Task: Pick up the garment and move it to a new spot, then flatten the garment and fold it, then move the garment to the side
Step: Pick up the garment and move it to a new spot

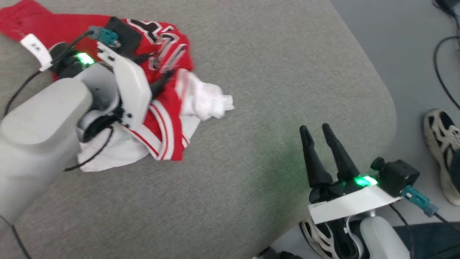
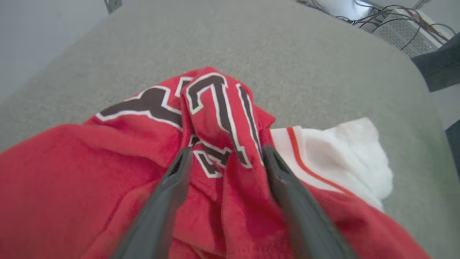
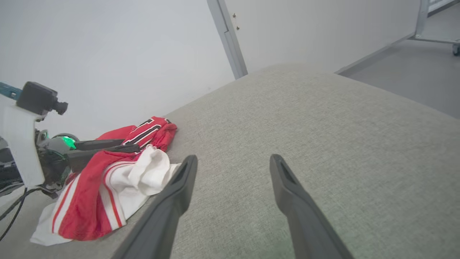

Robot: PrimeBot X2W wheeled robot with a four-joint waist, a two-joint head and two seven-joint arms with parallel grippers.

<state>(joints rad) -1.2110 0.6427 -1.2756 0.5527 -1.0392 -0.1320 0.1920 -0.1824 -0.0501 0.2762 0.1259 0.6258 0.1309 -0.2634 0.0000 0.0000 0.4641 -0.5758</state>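
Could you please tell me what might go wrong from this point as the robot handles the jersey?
1. The red jersey-style T-shirt with white sleeves lies bunched in a heap, and a ridge of it sits inside the open left gripper; closing there may pinch several layers and hamper flattening.
2. The thin black cable at the left wrist loops across the white fabric in the head view and might snag it.

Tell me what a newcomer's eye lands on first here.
The crumpled red and white jersey, lying at the upper left of the grey padded surface, grabs attention first. The left pincer sits right on it, its dark fingers spread with a ridge of lettered red cloth between them. The right pincer hovers open at the lower right, near a person's sneaker on the floor.
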